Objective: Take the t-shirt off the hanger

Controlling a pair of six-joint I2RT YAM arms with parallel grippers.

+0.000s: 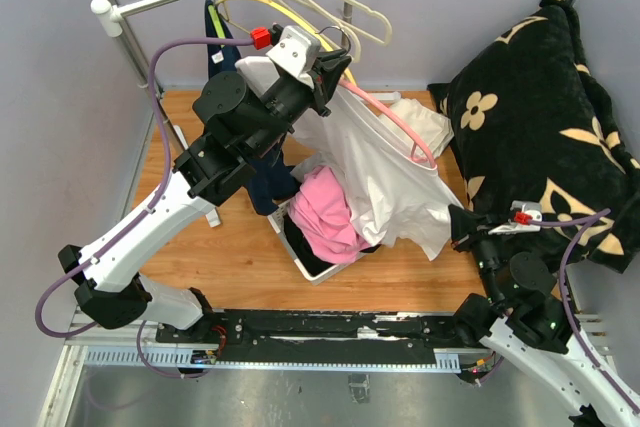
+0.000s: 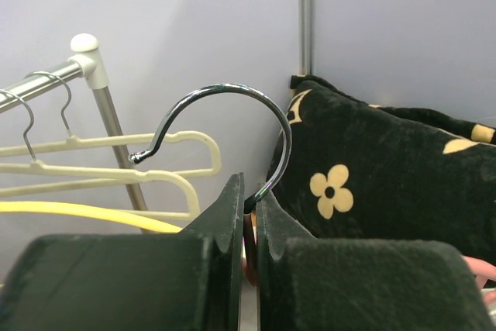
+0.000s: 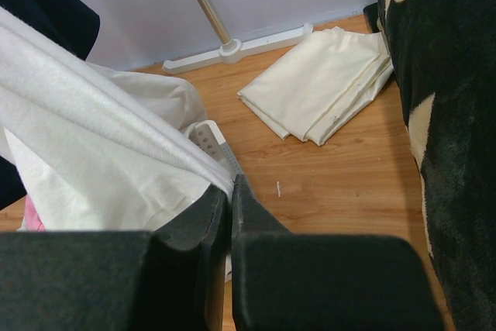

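Above the basket, taut white t-shirt, left hand clamped on hanger, right hand clamped on hem.

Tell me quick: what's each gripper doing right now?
Left gripper: closed on the hanger hook.
Right gripper: closed, pinching the edge of the white t-shirt.

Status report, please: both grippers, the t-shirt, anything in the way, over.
Left fingers shut on pink hanger's chrome hook, held aloft. Right fingers shut on white t-shirt edge. Shirt not yet off hanger. White plastic basket with pink cloth beneath.
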